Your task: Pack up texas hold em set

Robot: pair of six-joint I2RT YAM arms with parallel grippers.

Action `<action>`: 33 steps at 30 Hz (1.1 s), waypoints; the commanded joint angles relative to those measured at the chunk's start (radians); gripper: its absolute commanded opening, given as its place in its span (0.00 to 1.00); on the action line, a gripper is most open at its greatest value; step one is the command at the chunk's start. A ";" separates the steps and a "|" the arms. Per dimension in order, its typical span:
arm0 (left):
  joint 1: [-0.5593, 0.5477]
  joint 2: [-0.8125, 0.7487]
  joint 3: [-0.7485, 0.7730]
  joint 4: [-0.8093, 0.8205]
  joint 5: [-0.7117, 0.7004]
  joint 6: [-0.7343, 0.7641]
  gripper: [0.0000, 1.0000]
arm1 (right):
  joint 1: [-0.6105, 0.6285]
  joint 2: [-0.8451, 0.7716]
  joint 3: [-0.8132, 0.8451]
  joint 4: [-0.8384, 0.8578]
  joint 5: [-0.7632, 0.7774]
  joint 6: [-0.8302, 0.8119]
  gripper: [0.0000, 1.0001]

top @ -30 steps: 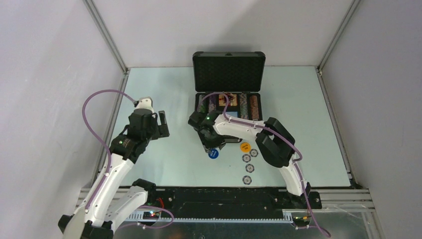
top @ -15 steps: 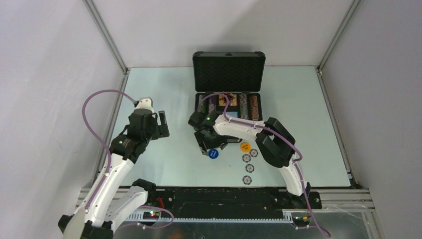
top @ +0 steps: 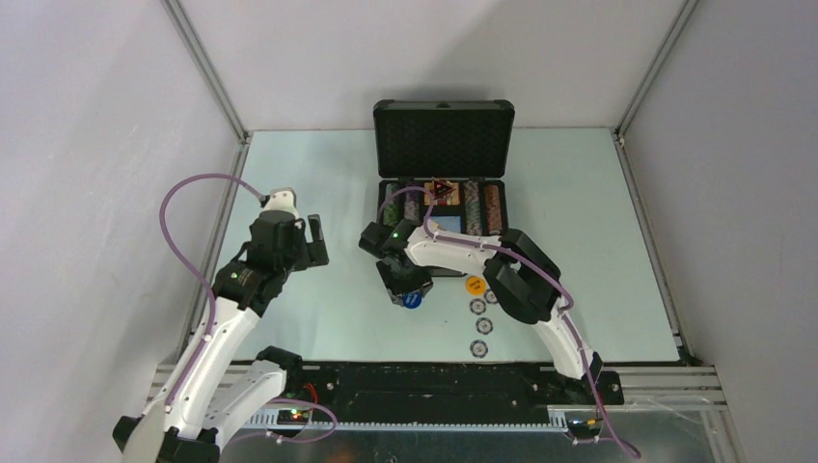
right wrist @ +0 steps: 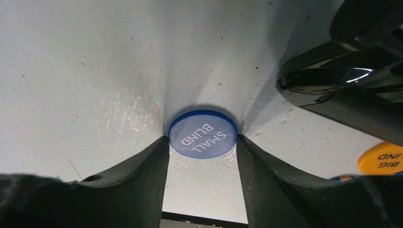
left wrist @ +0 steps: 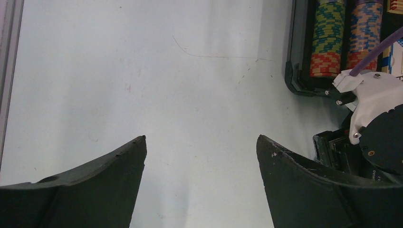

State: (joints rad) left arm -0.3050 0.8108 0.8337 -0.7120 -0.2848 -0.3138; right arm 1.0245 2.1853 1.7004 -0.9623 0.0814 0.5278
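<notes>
Dark grey hard briefcase open, mostly filled. Beside it, right gripper fingers clamp round blue button; round orange button and striped poker chips remain. Left gripper fingers apart.

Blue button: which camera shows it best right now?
Right wrist. The blue button lies flat mid-frame between the fingers of the right tool, which meet both its edges, and SMALL BLIND reads clearly. Top external shows it partly covered beneath that tool. Left wrist does not show it.
</notes>
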 commanded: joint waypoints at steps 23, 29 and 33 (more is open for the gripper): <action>0.010 -0.002 -0.002 0.028 0.001 0.009 0.90 | -0.021 -0.159 -0.106 0.093 0.098 0.009 0.34; 0.011 -0.002 -0.002 0.029 0.001 0.009 0.90 | -0.033 -0.182 -0.141 0.099 0.111 0.018 0.34; 0.012 -0.003 -0.002 0.029 0.001 0.009 0.90 | -0.055 -0.203 -0.178 0.107 0.120 0.033 0.55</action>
State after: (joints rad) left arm -0.3042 0.8112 0.8333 -0.7116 -0.2844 -0.3138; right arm 0.9886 2.0529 1.5536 -0.8703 0.1692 0.5468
